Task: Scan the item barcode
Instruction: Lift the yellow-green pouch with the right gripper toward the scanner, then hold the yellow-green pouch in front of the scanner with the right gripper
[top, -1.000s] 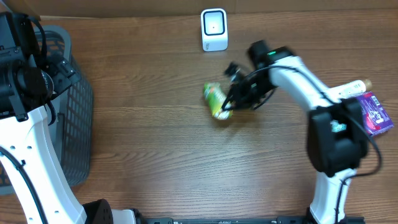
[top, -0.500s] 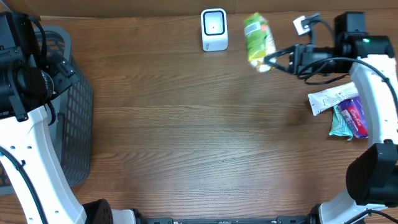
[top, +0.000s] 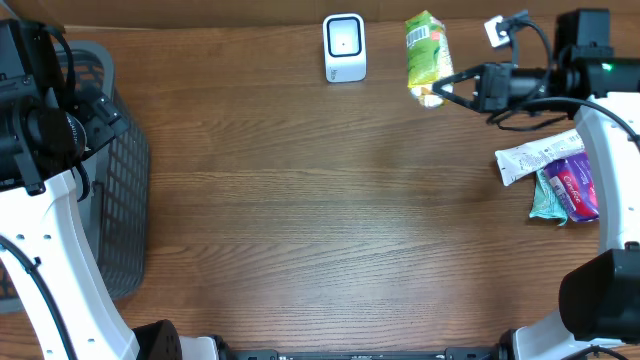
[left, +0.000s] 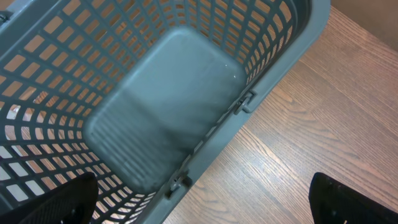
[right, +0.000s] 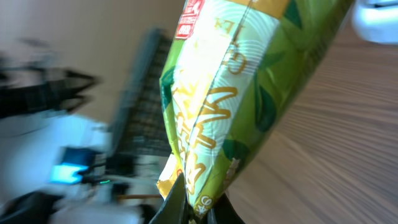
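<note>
Right fingers (right: 176, 205) clamp green pouch (top: 426, 58) at near end | only left wrist view shows left fingers (left: 62, 199) spread over basket (left: 273, 74) | pouch long axis front-to-back, free end far side.

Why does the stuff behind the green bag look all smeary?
Right wrist view: the green bag is close and fairly sharp, the basket behind it smeared and out of focus; overhead view: sharp all over; left wrist view: basket mesh crisp.

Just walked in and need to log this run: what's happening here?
The right gripper is shut on a green snack bag, holding it beside the white scanner. The left gripper hangs open over the empty grey basket. Other packets lie off to the right.
</note>
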